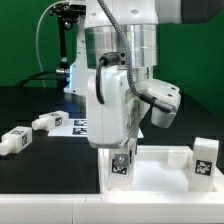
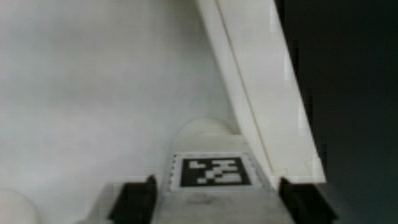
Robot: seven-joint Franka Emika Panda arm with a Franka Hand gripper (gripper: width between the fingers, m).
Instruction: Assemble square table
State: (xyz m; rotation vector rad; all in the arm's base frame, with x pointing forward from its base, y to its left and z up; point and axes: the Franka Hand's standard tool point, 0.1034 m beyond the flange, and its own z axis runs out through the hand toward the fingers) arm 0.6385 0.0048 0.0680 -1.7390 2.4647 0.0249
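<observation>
Over the panel (image 2: 89, 90) corner, hand (image 2: 214, 203) parted, fingers (image 2: 134, 202) flanking upright leg (image 2: 214, 168)

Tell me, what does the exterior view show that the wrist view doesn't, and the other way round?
Only the exterior view shows the arm, two loose legs lying on the black table at that view's left, the marker board, and a second upright leg at its right.
Only the wrist view shows the panel's raised rim close up and the fingertips apart from the leg between them.
Both show the end effector at the tagged leg on the white square panel.
</observation>
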